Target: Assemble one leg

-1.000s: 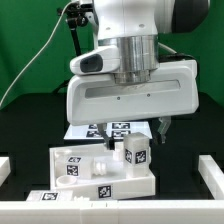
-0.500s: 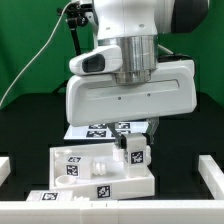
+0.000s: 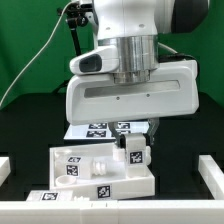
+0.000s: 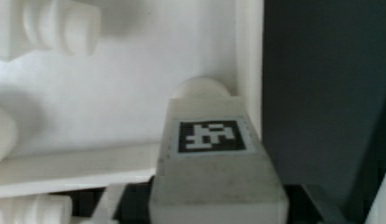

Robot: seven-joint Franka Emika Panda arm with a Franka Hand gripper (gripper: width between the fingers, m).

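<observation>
One leg (image 3: pixel 135 153) is in play, a small white post with a black-and-white tag on its face, standing upright at the corner of the large white slab (image 3: pixel 100 175) toward the exterior view's right. The pincer (image 3: pixel 137 140) comes down onto it from above, under the arm's broad white wrist housing; in the wrist view the leg (image 4: pixel 211 150) fills the middle, its tagged face turned to the camera, with dark finger tips just showing on either side of its near end, so the pincer looks clamped on the leg, though the contact itself is mostly hidden. The slab lies on the black tabletop (image 3: pixel 30 125), and behind it the marker board (image 3: pixel 100 129) lies flat with its tags. Judging from this, the step in hand is seating the leg into its place on the slab. Doing it well calls for keeping the post truly upright, since a tilt would bind it at the mouth of the hole; whether the lower end is already in the hole cannot be told from either view. Pressure should go straight down along the post's axis, and any turning should be slow, with the grip kept firm enough that the smooth plastic does not slip. The slab is light and may shift or twist along with the leg, so sideways force is best avoided.
</observation>
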